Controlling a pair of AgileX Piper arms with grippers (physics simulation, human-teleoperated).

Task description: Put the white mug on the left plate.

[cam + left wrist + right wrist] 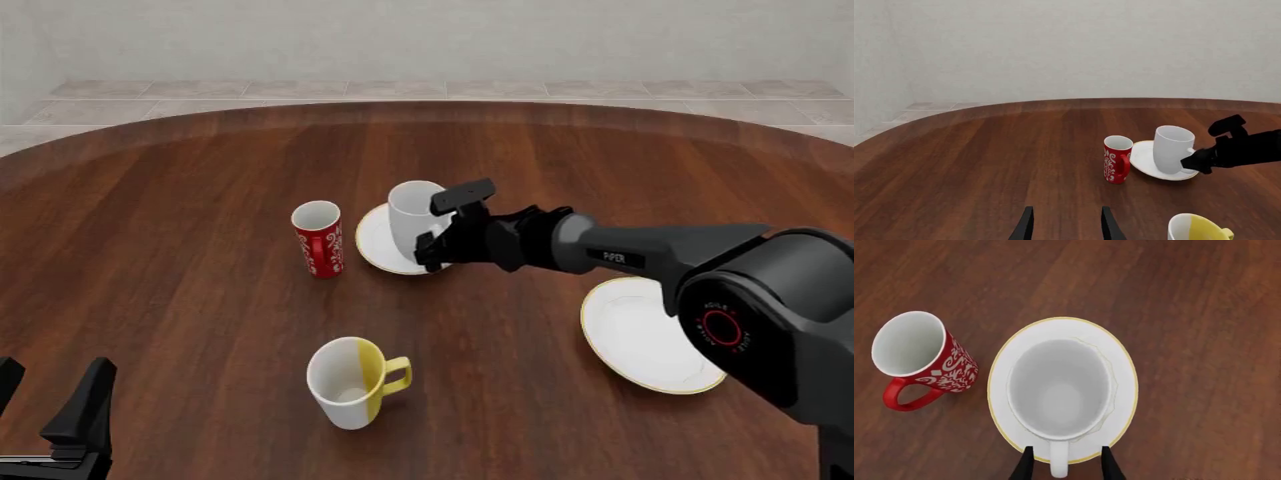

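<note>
The white mug [414, 218] stands upright on the left plate [378, 252], a small white plate with a thin gold rim. My right gripper [446, 222] is at the mug's right side, open, with its fingers either side of the loop handle [1059, 462]. The right wrist view looks straight down into the mug [1059, 390], with the plate's rim [1129, 370] showing around it. From the left wrist view, the mug [1173, 147] and plate [1142, 159] lie far ahead, with the right gripper [1209, 145] beside them. My left gripper [51, 395] is open and holds nothing at the table's near left.
A red flowered mug [318, 238] stands just left of the small plate. A white-and-yellow mug [350, 380] stands nearer the front, in the middle. A larger gold-rimmed plate [647, 335] lies at the right, under the right arm.
</note>
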